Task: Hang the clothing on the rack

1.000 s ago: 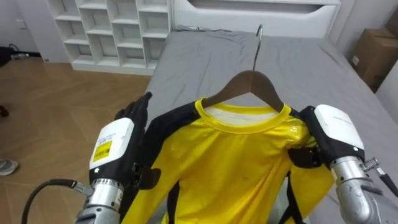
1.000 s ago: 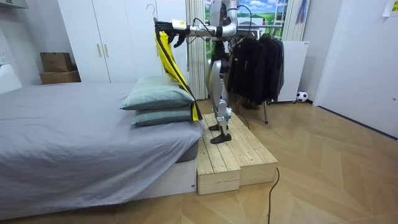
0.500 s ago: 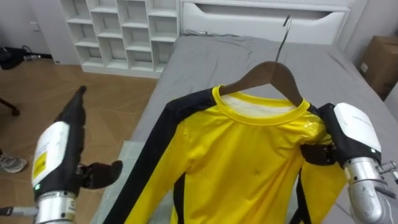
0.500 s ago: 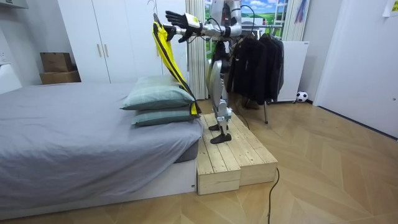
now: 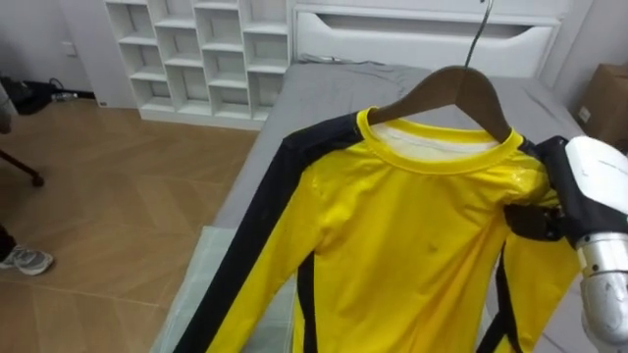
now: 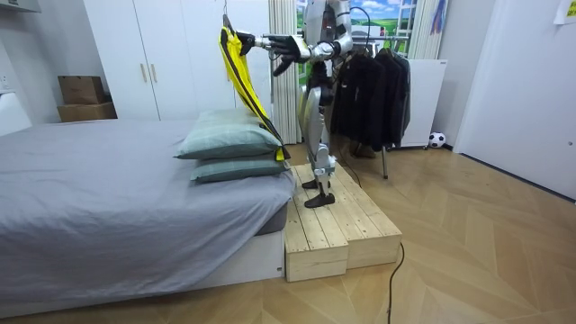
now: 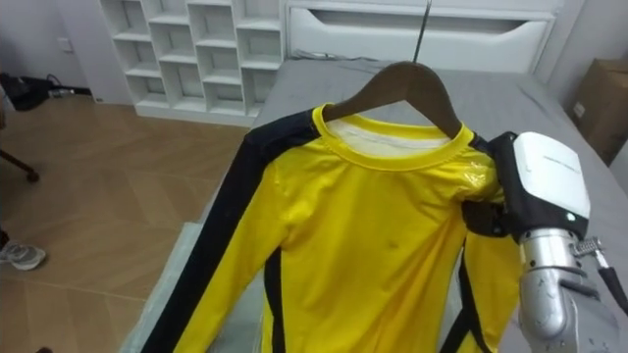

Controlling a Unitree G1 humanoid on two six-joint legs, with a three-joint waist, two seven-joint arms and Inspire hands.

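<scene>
the right hand (image 5: 592, 181) is clamped on the shoulder of the yellow shirt (image 5: 412, 226), holding it up on its wooden hanger (image 5: 461, 90) above the grey bed (image 5: 324, 93). in the room view the left hand (image 6: 284, 49) hangs near the shirt; whether it is open i cannot tell
</scene>
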